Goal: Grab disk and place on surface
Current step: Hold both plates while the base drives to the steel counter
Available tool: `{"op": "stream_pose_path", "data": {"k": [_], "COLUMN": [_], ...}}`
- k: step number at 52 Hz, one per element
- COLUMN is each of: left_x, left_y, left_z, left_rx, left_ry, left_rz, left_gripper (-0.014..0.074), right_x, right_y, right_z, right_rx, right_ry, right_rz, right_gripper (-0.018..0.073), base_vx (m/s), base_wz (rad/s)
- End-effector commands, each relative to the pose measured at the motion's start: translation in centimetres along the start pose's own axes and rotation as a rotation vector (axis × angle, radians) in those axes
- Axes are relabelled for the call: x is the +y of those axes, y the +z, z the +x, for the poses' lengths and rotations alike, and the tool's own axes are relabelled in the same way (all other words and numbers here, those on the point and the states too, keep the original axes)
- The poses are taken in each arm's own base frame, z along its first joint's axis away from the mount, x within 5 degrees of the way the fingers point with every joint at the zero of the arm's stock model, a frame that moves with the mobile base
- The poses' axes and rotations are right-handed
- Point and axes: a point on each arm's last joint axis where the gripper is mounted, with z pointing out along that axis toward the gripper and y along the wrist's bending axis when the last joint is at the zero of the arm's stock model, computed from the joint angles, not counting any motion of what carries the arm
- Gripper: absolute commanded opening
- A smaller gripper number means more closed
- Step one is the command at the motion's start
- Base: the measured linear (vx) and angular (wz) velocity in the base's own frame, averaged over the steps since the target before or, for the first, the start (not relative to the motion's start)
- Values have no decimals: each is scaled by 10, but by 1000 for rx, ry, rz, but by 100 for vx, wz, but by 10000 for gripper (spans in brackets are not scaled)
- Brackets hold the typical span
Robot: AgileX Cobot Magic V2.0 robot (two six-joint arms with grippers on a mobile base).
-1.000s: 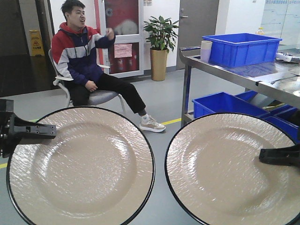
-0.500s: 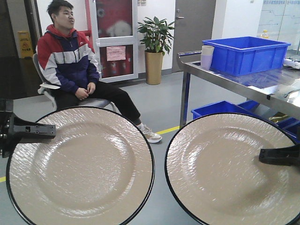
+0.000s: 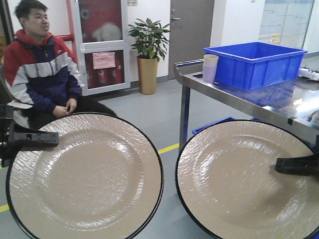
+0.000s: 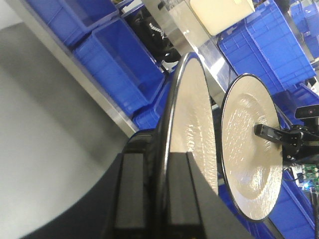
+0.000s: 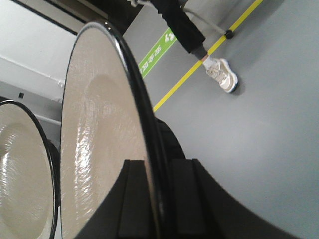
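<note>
Grey floor (image 3: pixel 149 114) is lying open ahead, a steel table (image 3: pixel 224 94) standing at right.
Two round, rippled beige disks, black-rimmed, are hanging upright, edges near but apart: left gripper (image 4: pixel 159 167) is clamping left disk (image 3: pixel 84 179)'s rim, right gripper (image 5: pixel 158 172) right disk (image 3: pixel 244 184)'s.

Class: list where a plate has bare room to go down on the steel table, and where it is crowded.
Free: the steel table strip in front of the blue crate, beside the cups. Crowded: the table's back, filled by crate and cups; only a narrow gap between left plate and right plate.
</note>
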Motion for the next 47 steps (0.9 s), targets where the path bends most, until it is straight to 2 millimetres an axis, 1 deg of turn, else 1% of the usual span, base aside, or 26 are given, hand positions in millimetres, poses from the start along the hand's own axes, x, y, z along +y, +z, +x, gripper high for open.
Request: {"op": "stream_pose_path", "data": {"k": [1, 24, 47], "left_x": [-29, -29, -29], "left_y": [-9, -9, -9], "left_z": [-8, -8, -8], "left_rx": [-92, -92, -93], "left_ry": [-13, -13, -13], "left_rz": [130, 130, 129], "left_gripper": [-5, -5, -5], "right_x": [25, 25, 25], "right_y": [-10, -10, -10], "right_z": [-8, -8, -8], "right_rx": [-87, -87, -87], "right_ry": [-4, -4, -4], "right_rz": [-111, -111, -111], "right_gripper": [-9, -9, -9], "base_vx": [47, 45, 41], "base_wz": [-19, -26, -49]}}
